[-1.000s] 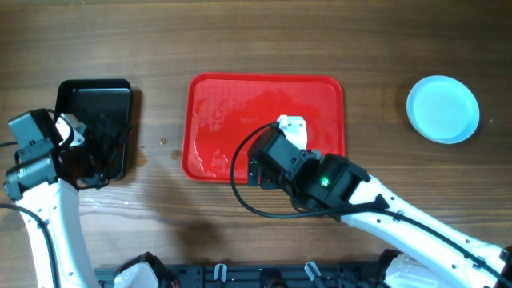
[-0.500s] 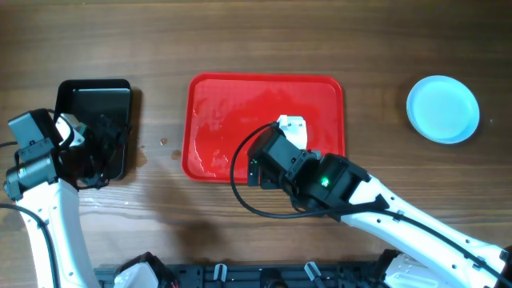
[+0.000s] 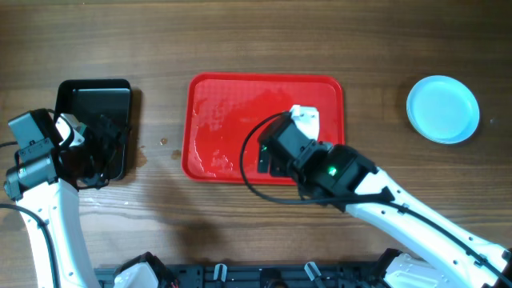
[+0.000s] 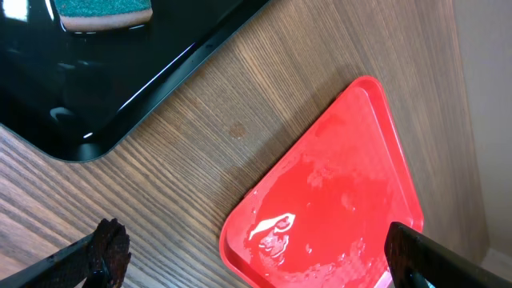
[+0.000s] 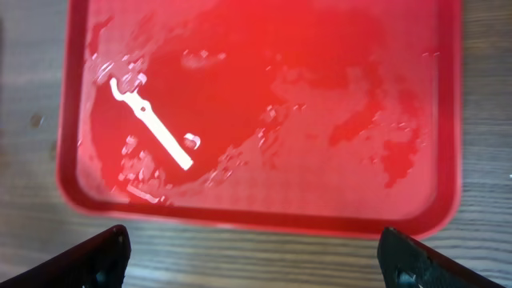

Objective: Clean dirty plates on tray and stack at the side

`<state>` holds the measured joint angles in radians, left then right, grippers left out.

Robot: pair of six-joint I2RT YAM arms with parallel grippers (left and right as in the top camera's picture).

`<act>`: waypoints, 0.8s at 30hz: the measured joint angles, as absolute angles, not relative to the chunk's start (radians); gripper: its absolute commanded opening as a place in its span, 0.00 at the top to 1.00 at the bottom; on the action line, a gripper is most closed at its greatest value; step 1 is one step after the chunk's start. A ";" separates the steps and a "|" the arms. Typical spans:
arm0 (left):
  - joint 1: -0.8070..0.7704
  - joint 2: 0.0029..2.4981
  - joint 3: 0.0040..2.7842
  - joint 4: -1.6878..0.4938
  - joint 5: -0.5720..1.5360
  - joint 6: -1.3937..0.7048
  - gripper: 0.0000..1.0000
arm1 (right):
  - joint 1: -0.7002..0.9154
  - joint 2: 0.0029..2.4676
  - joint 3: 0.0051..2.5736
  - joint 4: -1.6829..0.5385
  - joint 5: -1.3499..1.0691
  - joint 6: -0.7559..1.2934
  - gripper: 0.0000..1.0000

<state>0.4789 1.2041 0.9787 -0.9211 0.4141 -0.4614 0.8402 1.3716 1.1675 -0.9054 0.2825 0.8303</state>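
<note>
Shifted slightly rightward since a second ago, the right gripper [image 5: 258, 260] hovers spread and empty over the wet, bare tray [image 3: 200, 104]. Its plates [image 3: 442, 109] sit stacked on the table [image 3: 384, 48] well to the right, likely finished; the left gripper [image 4: 260, 252] hangs spread near the black tray [image 4: 120, 88]

Your tabletop [image 3: 240, 40] is brown wood, grain running 9 to 3 o'clock in the overhead view. A black rail [image 3: 264, 276] edges it at 6 o'clock. From the left wrist, a pale plain surface [image 4: 490, 96] lies beyond its edge at 3 o'clock.
</note>
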 measured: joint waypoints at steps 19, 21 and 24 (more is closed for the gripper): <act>0.479 1.204 0.979 -0.923 0.418 -0.461 0.00 | 0.531 0.760 0.405 -0.205 0.103 0.796 0.00; 0.479 1.204 0.979 -0.923 0.418 -0.461 0.00 | 0.506 0.675 0.316 -0.128 0.078 0.795 0.00; 0.479 1.204 0.979 -0.924 0.418 -0.461 0.00 | 0.468 0.535 0.223 -0.110 0.059 0.795 0.00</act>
